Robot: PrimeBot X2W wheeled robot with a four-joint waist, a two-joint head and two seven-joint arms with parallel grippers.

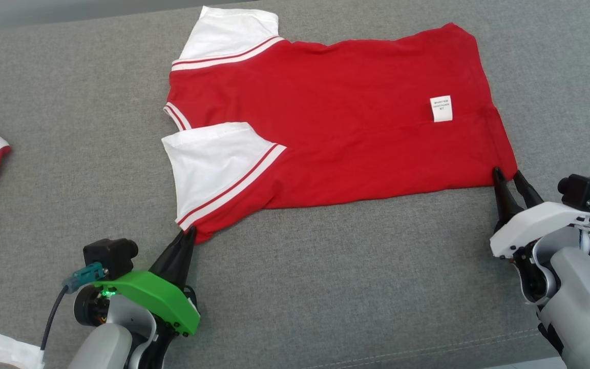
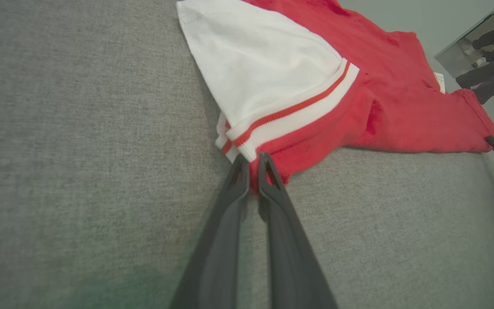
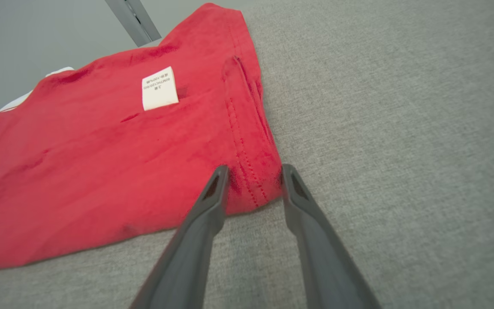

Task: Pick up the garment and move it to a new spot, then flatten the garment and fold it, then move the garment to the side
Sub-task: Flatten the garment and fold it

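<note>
Red garment (image 1: 336,113) flat on grey fabric surface (image 1: 325,287); left end effector (image 1: 189,231) pinched tight on sleeve-side corner; right end effector (image 1: 508,174) — jaws apart — straddles hem corner

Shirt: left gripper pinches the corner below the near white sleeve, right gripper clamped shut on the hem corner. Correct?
No. The left gripper does pinch the shirt below the white sleeve, but the right gripper is open: the right wrist view shows its fingers apart, straddling the hem corner.
</note>
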